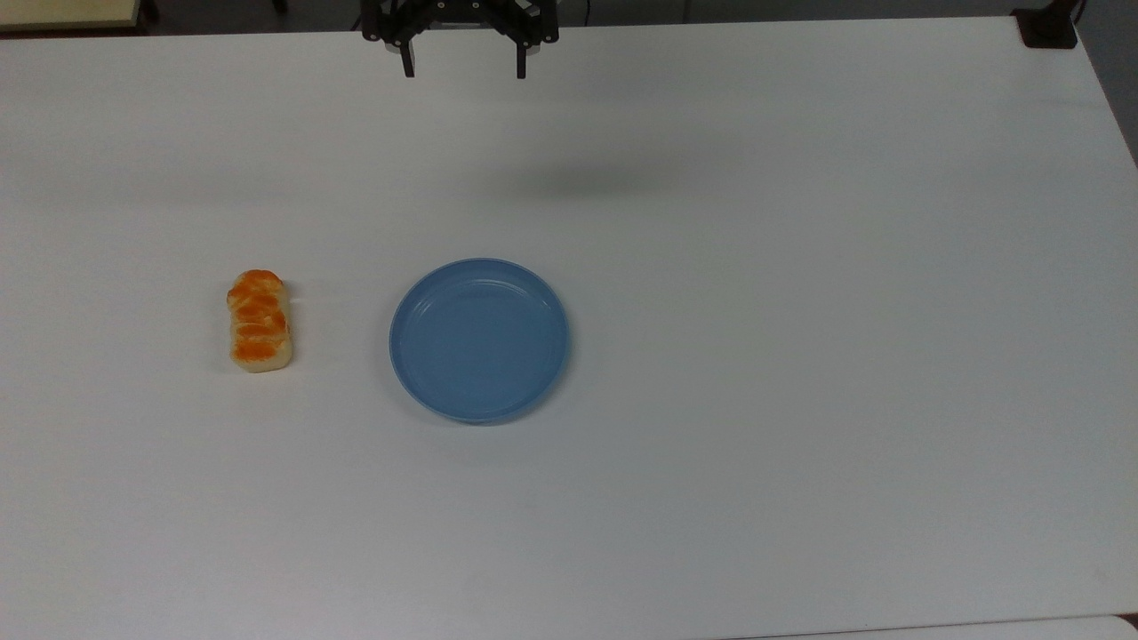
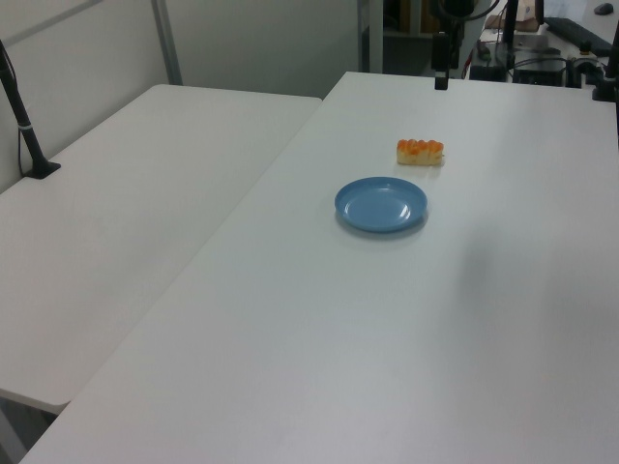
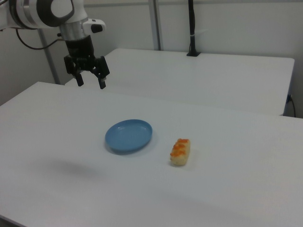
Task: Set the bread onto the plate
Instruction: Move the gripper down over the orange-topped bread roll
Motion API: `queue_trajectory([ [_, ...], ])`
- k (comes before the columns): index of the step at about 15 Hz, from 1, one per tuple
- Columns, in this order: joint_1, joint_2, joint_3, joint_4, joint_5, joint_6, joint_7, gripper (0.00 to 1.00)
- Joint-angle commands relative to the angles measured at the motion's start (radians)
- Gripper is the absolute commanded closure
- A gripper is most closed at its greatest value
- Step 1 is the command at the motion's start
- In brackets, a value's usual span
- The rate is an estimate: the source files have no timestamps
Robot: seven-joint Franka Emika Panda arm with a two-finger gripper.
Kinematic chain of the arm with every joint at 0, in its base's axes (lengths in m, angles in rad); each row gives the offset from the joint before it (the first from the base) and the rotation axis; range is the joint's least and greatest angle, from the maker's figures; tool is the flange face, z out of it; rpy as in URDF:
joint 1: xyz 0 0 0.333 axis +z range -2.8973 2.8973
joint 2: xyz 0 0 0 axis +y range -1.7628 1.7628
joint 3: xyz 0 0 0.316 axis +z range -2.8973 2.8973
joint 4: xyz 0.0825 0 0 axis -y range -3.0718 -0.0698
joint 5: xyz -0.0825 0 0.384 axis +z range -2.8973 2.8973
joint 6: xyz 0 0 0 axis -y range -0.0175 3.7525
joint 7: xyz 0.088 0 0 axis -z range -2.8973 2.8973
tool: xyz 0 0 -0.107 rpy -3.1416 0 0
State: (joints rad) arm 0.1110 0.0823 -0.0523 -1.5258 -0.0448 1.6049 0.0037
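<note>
My tool (image 1: 464,69) hangs above the far edge of the white table (image 1: 800,267), its two fingers spread wide and holding nothing. The bread (image 1: 259,321) lies flat on the table, well apart from my tool. It is near the blue plate (image 1: 479,340), at the top view's left of it, not touching.

The top view's upper edge cuts off the gripper (image 1: 464,67) above its fingers.
</note>
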Motion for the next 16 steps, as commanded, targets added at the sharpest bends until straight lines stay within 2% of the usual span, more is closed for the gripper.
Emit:
queue_trajectory([
  [1,0.006,-0.035,-0.011,-0.028,0.019,-0.040,-0.034,0.00],
  [10,0.004,-0.033,-0.014,-0.027,0.019,-0.037,-0.039,0.00],
  [12,0.001,-0.032,-0.020,-0.025,0.019,-0.039,-0.097,0.00],
  [16,-0.089,-0.010,-0.020,-0.022,0.019,-0.023,-0.224,0.00],
])
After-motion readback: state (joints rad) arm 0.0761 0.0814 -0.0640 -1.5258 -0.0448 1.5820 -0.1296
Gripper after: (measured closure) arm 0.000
